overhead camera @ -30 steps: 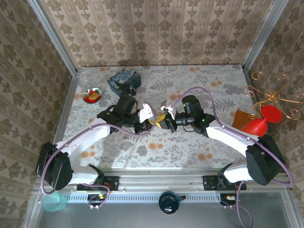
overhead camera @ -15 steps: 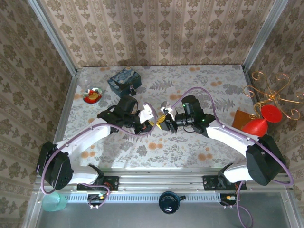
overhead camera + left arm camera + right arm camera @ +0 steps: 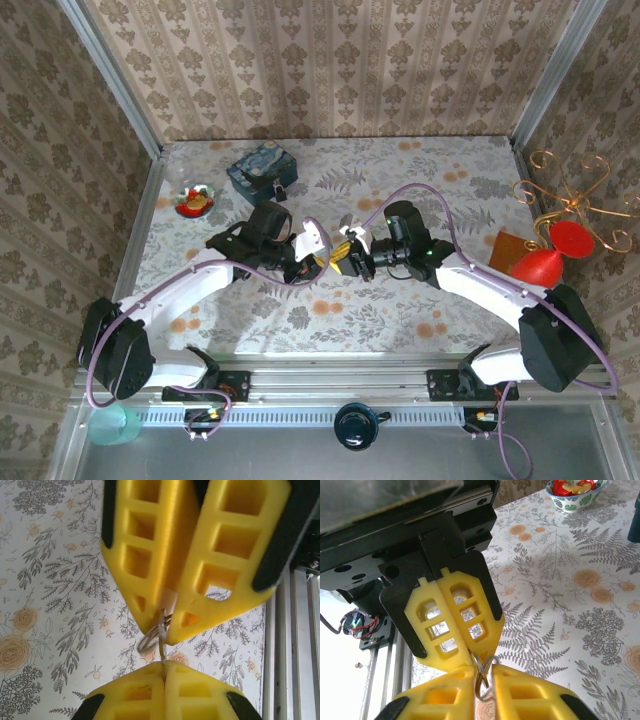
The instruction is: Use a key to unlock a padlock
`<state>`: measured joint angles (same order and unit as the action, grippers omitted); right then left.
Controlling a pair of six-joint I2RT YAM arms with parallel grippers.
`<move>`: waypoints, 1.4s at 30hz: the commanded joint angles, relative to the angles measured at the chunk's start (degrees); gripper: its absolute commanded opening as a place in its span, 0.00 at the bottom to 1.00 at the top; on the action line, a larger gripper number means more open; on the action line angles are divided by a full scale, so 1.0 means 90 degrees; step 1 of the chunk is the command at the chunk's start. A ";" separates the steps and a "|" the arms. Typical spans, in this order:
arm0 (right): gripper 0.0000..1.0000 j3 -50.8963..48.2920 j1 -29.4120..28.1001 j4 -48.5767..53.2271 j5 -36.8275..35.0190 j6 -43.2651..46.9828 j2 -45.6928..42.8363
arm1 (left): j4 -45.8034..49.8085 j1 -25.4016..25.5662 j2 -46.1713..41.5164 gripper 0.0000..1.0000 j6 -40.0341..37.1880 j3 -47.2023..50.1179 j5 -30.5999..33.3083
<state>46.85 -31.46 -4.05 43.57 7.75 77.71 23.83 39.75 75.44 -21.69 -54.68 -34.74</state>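
Your left gripper (image 3: pixel 164 669) is clamped on the thin blade of the key (image 3: pixel 162 647). Your right gripper (image 3: pixel 165 616) meets it nose to nose, still slightly open around the same sliver of metal, with a small wire ring (image 3: pixel 146 643) hanging just beside the tips. The left one holds it in the air over the middle of the floral table (image 3: pixel 450 180). You can't make out the padlock between the fingers. A small dark speck (image 3: pixel 283 191) touching the near corner of the blue box (image 3: pixel 258 165), well apart from both grippers, is the padlock. Judged progress: the key is up and in hand, and this looks like a pass or regrip between the arms. You have yet to seat the key in the lock, turn it and free the shackle.
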 commanded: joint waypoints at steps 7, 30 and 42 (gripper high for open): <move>0.19 0.0140 0.0068 -0.0013 0.0419 -0.0003 -0.0101 | 0.0077 0.0030 0.0058 0.00 -0.0135 -0.0165 -0.0182; 0.17 0.0372 0.0049 0.0450 0.0911 0.0145 0.0365 | 0.0037 0.0106 0.0036 0.00 -0.0214 -0.0114 -0.0417; 0.00 0.0133 0.0140 -0.0381 0.0470 -0.0529 0.0043 | -0.0198 0.0074 -0.0123 0.18 -0.0117 0.0021 0.0003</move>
<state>48.73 -30.61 -2.35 49.74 6.92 80.25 24.34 40.12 75.77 -22.35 -54.65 -35.94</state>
